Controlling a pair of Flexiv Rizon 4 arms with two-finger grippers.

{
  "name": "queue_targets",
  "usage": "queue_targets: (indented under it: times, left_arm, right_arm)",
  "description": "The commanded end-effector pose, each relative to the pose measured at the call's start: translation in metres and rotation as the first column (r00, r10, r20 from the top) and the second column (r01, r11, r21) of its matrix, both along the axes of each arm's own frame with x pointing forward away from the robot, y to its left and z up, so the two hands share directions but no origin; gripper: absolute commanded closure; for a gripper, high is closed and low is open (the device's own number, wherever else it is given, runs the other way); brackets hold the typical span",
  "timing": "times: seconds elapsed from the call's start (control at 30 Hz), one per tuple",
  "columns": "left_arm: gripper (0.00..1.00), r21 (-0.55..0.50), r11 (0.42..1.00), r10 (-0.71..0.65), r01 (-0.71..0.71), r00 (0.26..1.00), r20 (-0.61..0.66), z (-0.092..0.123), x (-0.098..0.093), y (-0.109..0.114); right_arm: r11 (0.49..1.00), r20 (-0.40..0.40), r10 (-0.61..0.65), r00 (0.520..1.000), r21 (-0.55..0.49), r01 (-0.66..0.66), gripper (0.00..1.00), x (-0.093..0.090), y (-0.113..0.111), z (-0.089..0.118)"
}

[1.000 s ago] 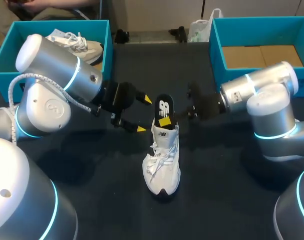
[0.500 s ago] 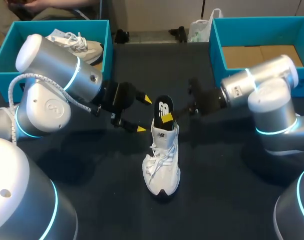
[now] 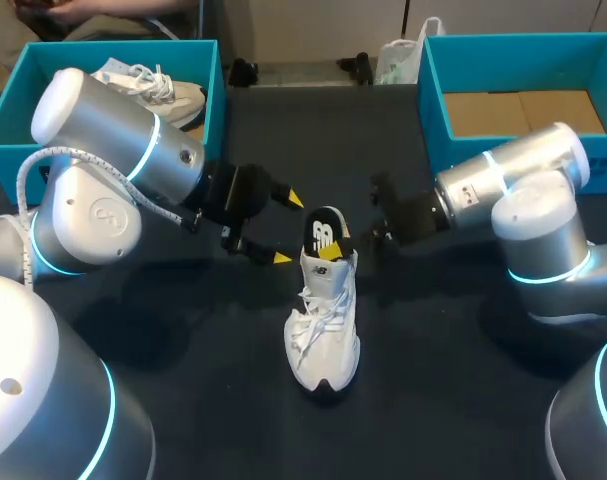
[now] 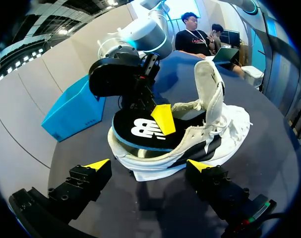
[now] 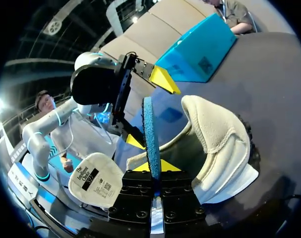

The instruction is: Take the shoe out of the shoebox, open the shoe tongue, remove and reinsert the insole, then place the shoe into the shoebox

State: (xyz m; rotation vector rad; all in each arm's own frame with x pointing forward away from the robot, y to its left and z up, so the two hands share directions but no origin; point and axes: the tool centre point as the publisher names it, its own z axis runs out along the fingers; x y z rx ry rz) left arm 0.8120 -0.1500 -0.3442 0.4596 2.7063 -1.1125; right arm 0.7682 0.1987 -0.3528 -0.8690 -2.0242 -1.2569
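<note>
A white laced shoe (image 3: 323, 325) stands on the dark table, toe toward me. Its black insole (image 3: 324, 232) sticks up out of the heel opening. My right gripper (image 3: 334, 246) is shut on the insole's edge, coming in from the right. In the right wrist view the insole (image 5: 149, 134) runs edge-on between the fingers, with the shoe's heel collar (image 5: 214, 144) beside it. My left gripper (image 3: 285, 228) hangs open just left of the heel, holding nothing. In the left wrist view its yellow tips straddle the heel end, with the insole (image 4: 140, 131) and right gripper (image 4: 162, 119) ahead.
A teal shoebox (image 3: 3, 120) at the back left holds another white shoe (image 3: 148, 85). A second teal shoebox (image 3: 430, 95) at the back right shows only a cardboard floor. Bare dark table lies in front of the shoe.
My right gripper has closed on the insole and pushed it a little lower, toward the shoe. The left arm has kept still.
</note>
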Motion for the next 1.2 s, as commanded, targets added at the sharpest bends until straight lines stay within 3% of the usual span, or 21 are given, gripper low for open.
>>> queue_targets:
  times: [0.03,0.13,0.27,0.5,0.77,0.83,0.9,1.2]
  left_arm:
    - [0.00,0.005,1.000,0.001,-0.001,1.000,0.000,0.000,0.000,-0.001]
    - [0.00,0.005,1.000,0.001,-0.001,1.000,0.000,0.000,0.000,-0.001]
    - [0.00,0.005,1.000,0.001,-0.001,1.000,0.000,0.000,0.000,-0.001]
    - [0.00,0.005,1.000,0.001,-0.001,1.000,0.000,0.000,0.000,-0.001]
    - [0.00,0.005,1.000,0.001,-0.001,1.000,0.000,0.000,0.000,-0.001]
    - [0.00,0.005,1.000,0.001,-0.001,1.000,0.000,0.000,0.000,-0.001]
    - [0.00,0.005,1.000,0.001,-0.001,1.000,0.000,0.000,0.000,-0.001]
    - [0.00,0.005,1.000,0.001,-0.001,1.000,0.000,0.000,0.000,-0.001]
  right_arm:
    - [1.000,-0.004,-0.006,1.000,-0.003,0.006,1.00,-0.005,0.003,-0.005]
    - [1.000,0.003,-0.014,1.000,-0.007,0.014,0.97,-0.004,0.002,-0.004]
    - [1.000,0.029,-0.013,0.999,-0.017,0.014,0.76,0.001,0.000,0.003]
    - [1.000,0.071,-0.001,0.998,-0.031,0.003,0.73,0.012,-0.001,0.014]
    - [0.999,0.087,0.029,0.996,-0.037,-0.025,0.77,0.028,-0.003,0.015]
    - [0.999,0.083,0.032,0.996,-0.037,-0.029,0.85,0.029,-0.003,0.013]
    - [0.999,0.080,0.033,0.996,-0.037,-0.030,1.00,0.029,-0.004,0.012]
    - [0.999,0.052,0.015,0.999,-0.036,-0.013,1.00,0.012,-0.005,0.007]
